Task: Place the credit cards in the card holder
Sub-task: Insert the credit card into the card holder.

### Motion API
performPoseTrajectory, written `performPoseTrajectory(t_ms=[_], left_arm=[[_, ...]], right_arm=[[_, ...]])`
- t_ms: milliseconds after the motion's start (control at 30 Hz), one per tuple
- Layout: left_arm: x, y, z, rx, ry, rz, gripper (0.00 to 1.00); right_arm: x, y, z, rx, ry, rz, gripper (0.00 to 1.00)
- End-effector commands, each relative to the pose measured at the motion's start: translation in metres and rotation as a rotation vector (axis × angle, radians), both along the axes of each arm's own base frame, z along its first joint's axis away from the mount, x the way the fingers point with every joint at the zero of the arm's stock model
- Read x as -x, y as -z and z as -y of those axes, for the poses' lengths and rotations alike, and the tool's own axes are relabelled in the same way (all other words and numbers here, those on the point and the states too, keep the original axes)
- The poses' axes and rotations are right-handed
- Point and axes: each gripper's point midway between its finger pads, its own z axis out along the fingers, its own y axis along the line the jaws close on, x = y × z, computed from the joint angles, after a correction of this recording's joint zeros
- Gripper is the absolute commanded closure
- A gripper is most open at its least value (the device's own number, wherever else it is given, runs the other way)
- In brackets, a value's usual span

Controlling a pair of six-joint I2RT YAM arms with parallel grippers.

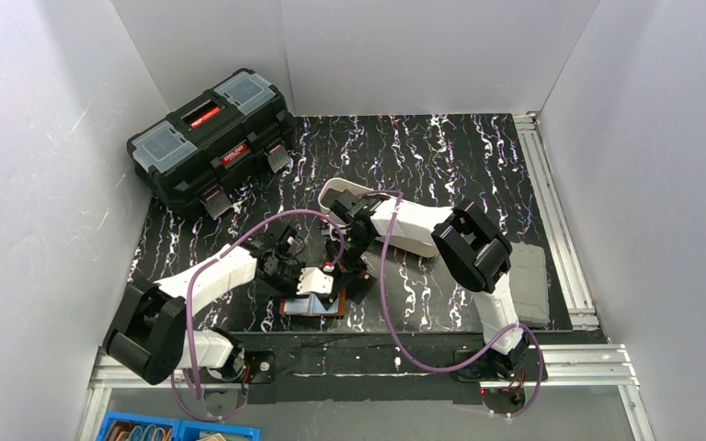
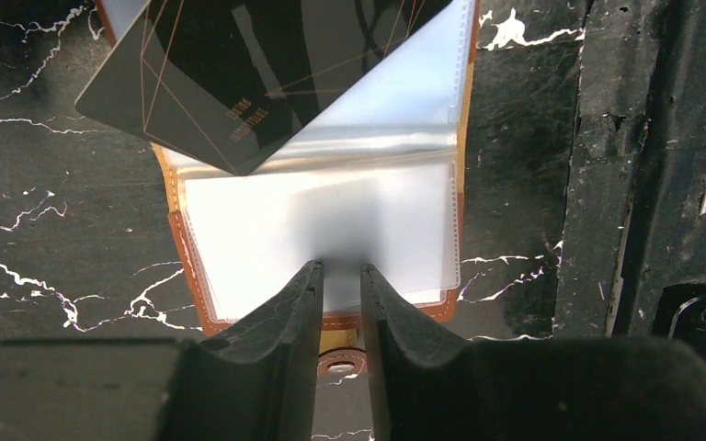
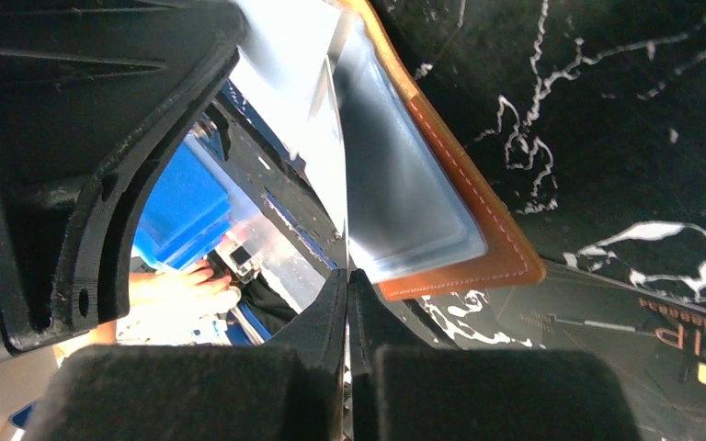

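The brown card holder [image 1: 313,310] lies open near the table's front edge, its clear sleeves facing up [image 2: 188,266] [image 3: 478,239]. My right gripper [image 1: 345,274] [image 3: 347,273] is shut on a dark credit card [image 2: 230,73] with thin gold lines. That card shows edge-on [image 3: 335,165] in the right wrist view and hangs tilted over the holder's upper sleeves. My left gripper [image 1: 317,281] [image 2: 341,268] sits low over the holder's near page, jaws a little apart with nothing visible between them. Another dark credit card [image 3: 662,340] with gold lettering lies flat on the table beside the holder.
A big black toolbox [image 1: 211,142] stands at the back left. A long white tray [image 1: 404,230] lies partly under the right arm, and a grey pad [image 1: 529,285] lies at the right. Blue bins [image 1: 175,430] sit below the front rail.
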Motion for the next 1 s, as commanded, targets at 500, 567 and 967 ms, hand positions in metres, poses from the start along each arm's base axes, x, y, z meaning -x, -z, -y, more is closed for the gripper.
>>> performPoseTrajectory(t_ms=[500,567,967], left_arm=[[0.009,0.0,-0.003,-0.003,0.014,-0.007,0.81],[0.009,0.0,-0.004,-0.008,0.013,-0.007,0.81],[0.012,-0.001,-0.005,-0.013,0.018,-0.022,0.83]], right_arm=[[0.006,-0.001,-0.01,-0.098,-0.012,-0.023,0.99],[0.002,0.0,-0.012,-0.095,-0.005,-0.018,0.99],[-0.02,0.018,-0.022,-0.061,0.045,0.04,0.99]])
